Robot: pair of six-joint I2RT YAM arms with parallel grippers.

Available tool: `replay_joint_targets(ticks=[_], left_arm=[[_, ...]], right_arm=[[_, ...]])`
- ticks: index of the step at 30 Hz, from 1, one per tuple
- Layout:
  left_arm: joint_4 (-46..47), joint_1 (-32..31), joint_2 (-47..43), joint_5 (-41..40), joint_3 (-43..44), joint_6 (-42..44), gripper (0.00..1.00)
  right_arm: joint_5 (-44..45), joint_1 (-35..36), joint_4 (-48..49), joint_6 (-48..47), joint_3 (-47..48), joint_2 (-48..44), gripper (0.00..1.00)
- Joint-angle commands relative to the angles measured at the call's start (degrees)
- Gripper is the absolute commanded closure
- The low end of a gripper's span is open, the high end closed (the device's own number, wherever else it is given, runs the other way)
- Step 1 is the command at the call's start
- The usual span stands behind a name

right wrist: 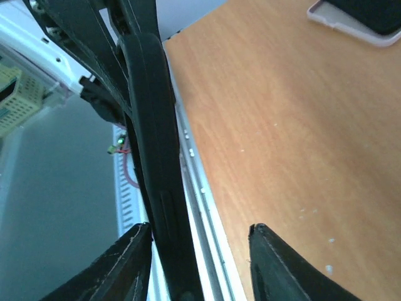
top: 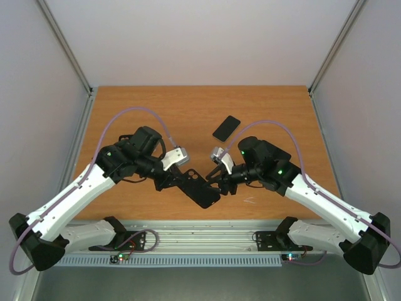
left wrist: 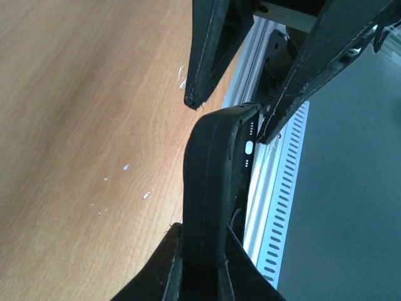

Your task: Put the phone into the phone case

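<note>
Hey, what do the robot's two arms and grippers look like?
The left arm and right arm have white links, black joints with green lights, and a looping lilac cable each. The left gripper and right gripper are black, with tapered fingers.

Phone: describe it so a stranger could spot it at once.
On the wooden table, a black case is held up near the front edge. Beyond it, toward the middle, the phone lies flat and alone. Unlike the case, nothing holds it, and a pale rim frames its dark face.
</note>
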Motion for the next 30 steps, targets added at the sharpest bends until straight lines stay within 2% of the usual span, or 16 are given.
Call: replay_joint_targets(ticks=[1, 4, 9, 11, 15, 22, 29, 30], left_arm=[[-1.8, 0.0, 2.0, 2.0, 2.1, 3.9, 1.0], [-0.9, 0.0, 2.1, 1.8, 1.4, 4.0, 1.0], [-0.5, 0.0, 1.8, 0.9, 0.7, 3.7, 1.0], [0.1, 0.0, 1.1, 0.1, 0.1, 3.6, 1.0], [1.5, 0.1, -0.8, -4.1, -1.4, 2.5, 0.97], [5.6, 1.1, -6.6, -15.3, -4.5, -0.5, 0.55], [11.3, 7.9, -13.1, -23.0, -8.1, -5.1, 0.38], [11.8, 8.8, -13.4, -24.4, -8.4, -6.0, 0.3]], right_arm=[[-5.2, 0.2, 2.5, -1.0, 1.4, 1.8, 0.59], [-7.6, 0.2, 3.6, -0.8, 1.1, 2.7, 0.67], [-8.5, 0.2, 5.1, -0.1, 0.7, 3.7, 0.92], [-8.0, 0.2, 5.2, 0.3, 0.7, 3.9, 0.98], [-6.2, 0.2, 5.5, 1.3, 0.6, 4.0, 0.99], [0.6, -0.2, 6.6, 4.7, 0.7, 6.3, 0.99], [5.6, -4.9, 10.2, 12.5, 0.2, 13.6, 0.99], [5.4, -6.2, 10.6, 13.6, 0.2, 15.0, 0.99]])
